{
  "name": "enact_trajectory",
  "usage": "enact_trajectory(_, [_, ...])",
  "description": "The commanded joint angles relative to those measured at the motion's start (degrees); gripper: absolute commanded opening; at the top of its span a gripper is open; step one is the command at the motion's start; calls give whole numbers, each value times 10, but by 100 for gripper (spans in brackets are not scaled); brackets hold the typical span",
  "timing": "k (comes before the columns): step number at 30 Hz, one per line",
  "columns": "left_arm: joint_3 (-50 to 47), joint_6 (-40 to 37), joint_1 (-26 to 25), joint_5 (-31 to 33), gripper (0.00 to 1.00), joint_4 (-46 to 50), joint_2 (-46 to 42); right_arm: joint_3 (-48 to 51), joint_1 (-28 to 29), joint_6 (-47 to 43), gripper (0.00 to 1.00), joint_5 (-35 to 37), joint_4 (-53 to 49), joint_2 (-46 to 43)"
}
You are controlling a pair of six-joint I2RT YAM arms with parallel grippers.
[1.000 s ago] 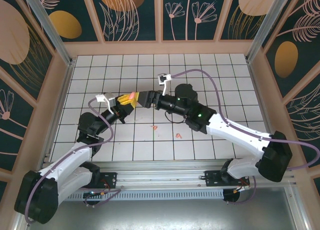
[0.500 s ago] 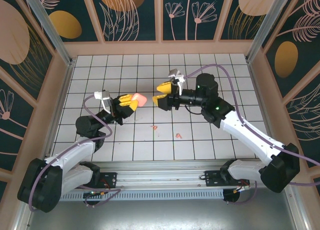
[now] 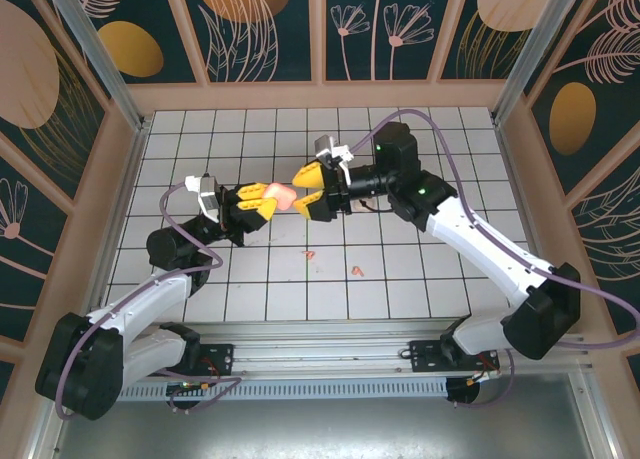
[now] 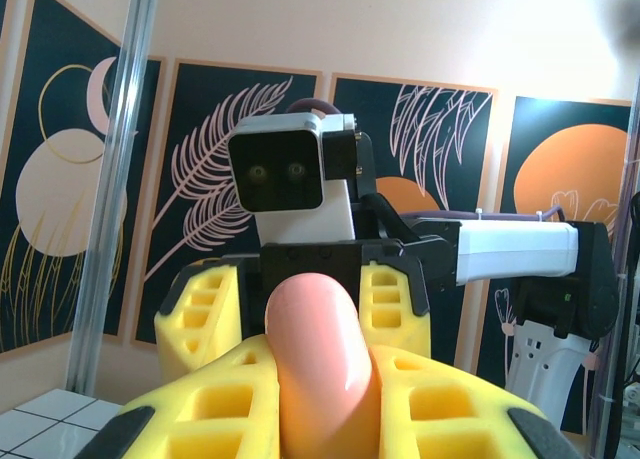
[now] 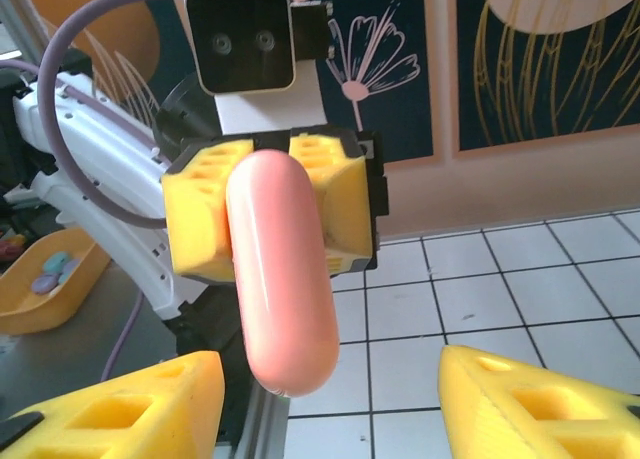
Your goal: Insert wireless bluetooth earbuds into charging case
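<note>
The charging case (image 3: 281,195) is a glossy pink capsule, and my left gripper (image 3: 262,201) is shut on one end and holds it above the tiled floor. Seen from the left wrist, the case (image 4: 320,364) stands up between the yellow pads (image 4: 180,419). My right gripper (image 3: 304,191) faces it, open. In the right wrist view its fingertips (image 5: 190,384) flank the free end of the case (image 5: 283,279) with gaps on both sides. Two tiny pinkish-red earbuds lie on the tiles below.
One earbud lies on the tiles left of the other. Panelled walls and aluminium posts (image 3: 90,49) enclose the white tiled floor (image 3: 420,159). A yellow tray (image 5: 40,284) with pastel pieces sits outside, at the left of the right wrist view.
My right gripper drew back to the right, then returned to the case's free end with narrower jaws. My left gripper kept its hold on the case and shifted slightly.
</note>
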State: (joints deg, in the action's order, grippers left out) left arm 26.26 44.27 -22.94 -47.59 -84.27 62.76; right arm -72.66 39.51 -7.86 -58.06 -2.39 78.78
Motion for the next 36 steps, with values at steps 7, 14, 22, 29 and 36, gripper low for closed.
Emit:
enact_trajectory(7, [16, 7, -4, -5, 10, -33, -1, -58, 15, -27, 46, -71, -28, 29])
enact_trajectory(14, [17, -8, -4, -3, 11, -11, -2, -67, 14, -47, 19, -76, -49, 32])
enact_trajectory(22, [42, -172, -5, 4, 58, 228, -47, -80, -13, -141, 16, 3, -176, 19])
enact_trajectory(29, [152, -559, -5, -2, 62, 710, -78, -75, -28, -266, 18, 179, -270, 5])
enact_trajectory(36, [195, -692, -4, 7, 62, 851, -41, -69, -24, -386, 17, 239, -300, 2])
